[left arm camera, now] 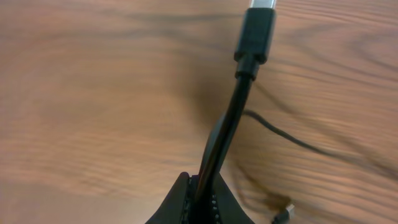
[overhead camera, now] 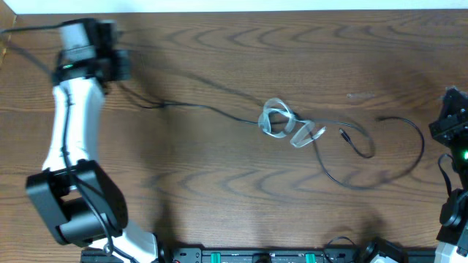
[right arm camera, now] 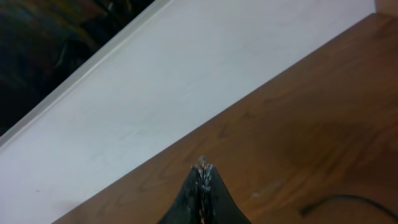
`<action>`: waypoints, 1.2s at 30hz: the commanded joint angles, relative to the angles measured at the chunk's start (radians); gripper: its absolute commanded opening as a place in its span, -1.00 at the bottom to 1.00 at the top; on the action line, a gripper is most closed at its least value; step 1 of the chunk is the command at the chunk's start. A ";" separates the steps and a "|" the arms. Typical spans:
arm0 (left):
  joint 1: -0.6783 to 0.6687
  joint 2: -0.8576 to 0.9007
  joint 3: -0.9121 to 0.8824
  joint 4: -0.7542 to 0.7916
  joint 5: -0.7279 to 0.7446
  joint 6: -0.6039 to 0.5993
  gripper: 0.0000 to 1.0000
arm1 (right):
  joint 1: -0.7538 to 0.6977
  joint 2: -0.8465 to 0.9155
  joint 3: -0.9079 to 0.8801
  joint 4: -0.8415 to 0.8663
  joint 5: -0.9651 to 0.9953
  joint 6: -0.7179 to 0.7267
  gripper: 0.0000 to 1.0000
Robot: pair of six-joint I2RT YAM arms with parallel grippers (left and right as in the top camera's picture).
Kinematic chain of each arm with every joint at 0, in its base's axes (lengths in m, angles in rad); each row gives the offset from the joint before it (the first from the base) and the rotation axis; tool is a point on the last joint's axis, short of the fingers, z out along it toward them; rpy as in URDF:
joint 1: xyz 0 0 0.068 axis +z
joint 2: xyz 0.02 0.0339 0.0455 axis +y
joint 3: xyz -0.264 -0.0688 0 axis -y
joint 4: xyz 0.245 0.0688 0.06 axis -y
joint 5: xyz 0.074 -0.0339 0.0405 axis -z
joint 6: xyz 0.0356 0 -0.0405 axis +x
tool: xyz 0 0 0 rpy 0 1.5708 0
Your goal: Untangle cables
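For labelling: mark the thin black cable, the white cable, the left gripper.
thin black cable (overhead camera: 219,111), overhead view, straight left stretch
white cable (overhead camera: 266,117), overhead view, loop's left edge
left gripper (left arm camera: 200,185), left wrist view, between fingertips

My desk (overhead camera: 219,212) is dark brown wood with a wavy grain. Beyond its edge lies a white surface (right arm camera: 186,81), and past that something dark and blurred (right arm camera: 50,37). Along the near edge sits a black rail (overhead camera: 256,257) with 2 green marks.
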 commanded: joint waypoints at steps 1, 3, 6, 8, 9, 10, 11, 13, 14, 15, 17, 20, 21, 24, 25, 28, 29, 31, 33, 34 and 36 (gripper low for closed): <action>0.140 -0.011 0.000 -0.001 0.014 -0.052 -0.85 | -0.046 -0.007 0.014 -0.007 -0.069 -0.027 -0.98; 0.193 -0.011 0.000 -0.003 0.110 -0.055 -0.81 | -0.052 -0.007 0.014 -0.010 -0.104 -0.033 -0.98; 0.209 -0.011 0.000 -0.002 0.158 -0.063 -0.80 | -0.052 -0.002 0.014 -0.021 -0.125 -0.033 -0.98; 0.193 -0.011 0.000 0.001 0.158 -0.067 -0.80 | -0.051 0.010 0.014 -0.038 -0.157 -0.037 -0.97; 0.182 -0.011 0.000 0.002 0.158 -0.076 -0.80 | -0.048 0.018 0.014 -0.052 -0.165 -0.039 -0.93; 0.171 -0.011 0.000 0.002 0.159 -0.082 -0.80 | -0.045 0.026 0.014 -0.065 -0.172 -0.053 -0.83; 0.155 -0.011 0.000 -0.001 0.159 -0.082 -0.80 | -0.039 0.035 0.014 -0.084 -0.177 -0.068 -0.60; 0.127 -0.011 0.000 -0.007 0.159 -0.082 -0.80 | -0.019 0.057 0.014 -0.110 -0.196 -0.108 -0.36; 0.114 -0.011 0.000 -0.010 0.159 -0.082 -0.80 | -0.009 0.068 0.014 -0.119 -0.208 -0.122 -0.29; 0.097 -0.012 0.000 -0.013 0.159 -0.082 -0.80 | 0.007 0.083 0.014 -0.129 -0.222 -0.137 -0.22; 0.060 -0.012 0.000 -0.019 0.159 -0.082 -0.79 | 0.048 0.114 0.014 -0.144 -0.240 -0.167 -0.15; 0.008 -0.012 0.000 -0.024 0.169 -0.081 -0.78 | 0.127 0.161 0.014 -0.150 -0.244 -0.196 -0.11; -0.010 -0.013 0.000 -0.025 0.184 -0.077 -0.78 | 0.160 0.179 0.014 -0.149 -0.243 -0.206 -0.09; -0.066 -0.015 0.000 -0.029 0.206 -0.077 -0.78 | 0.286 0.254 0.014 -0.147 -0.196 -0.204 -0.08; -0.079 -0.015 0.000 -0.029 0.206 -0.077 -0.78 | 0.318 0.275 0.014 -0.148 -0.165 -0.189 -0.07; -0.117 -0.019 0.000 -0.034 0.207 -0.078 -0.78 | 0.428 0.352 0.014 -0.143 -0.092 -0.165 -0.06; -0.128 -0.020 0.000 -0.034 0.207 -0.078 -0.78 | 0.465 0.381 0.014 -0.139 -0.072 -0.155 -0.06; -0.150 -0.025 0.000 -0.037 0.207 -0.078 -0.76 | 0.532 0.436 0.014 -0.124 -0.052 -0.148 -0.05; -0.173 -0.031 0.000 -0.039 0.207 -0.078 -0.72 | 0.600 0.493 0.014 -0.104 -0.038 -0.133 -0.04; -0.186 -0.035 0.000 -0.040 0.207 -0.078 -0.70 | 0.635 0.520 0.014 -0.090 -0.028 -0.125 -0.04; -0.210 -0.043 0.000 -0.043 0.207 -0.078 -0.67 | 0.699 0.571 0.014 -0.061 -0.015 -0.111 -0.04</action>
